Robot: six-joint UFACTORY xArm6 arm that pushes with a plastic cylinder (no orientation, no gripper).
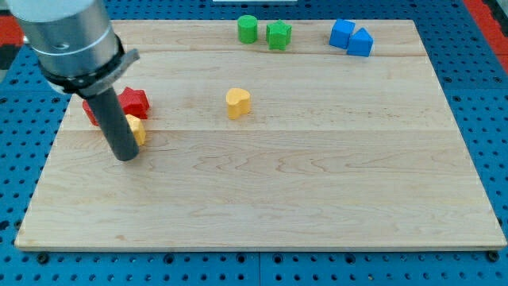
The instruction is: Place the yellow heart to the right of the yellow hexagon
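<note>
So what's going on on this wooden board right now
A robot arm's dark rod is working on a wooden board. My tip sits at the view's left, right against the yellow hexagon, which it partly hides, with red blocks just behind. The yellow heart lies apart, near the middle, already toward the view's right of the hexagon. Two green blocks and two blue blocks sit along the view's top edge, untouched.

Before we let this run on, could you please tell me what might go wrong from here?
My tip sits against the yellow hexagon, far left of the yellow heart. Moving off carelessly could nudge the hexagon and shift the target spot. The red blocks touch the hexagon, so they may get dragged too. The heart's rounded shape may let it slip off my tip when pushed.
</note>
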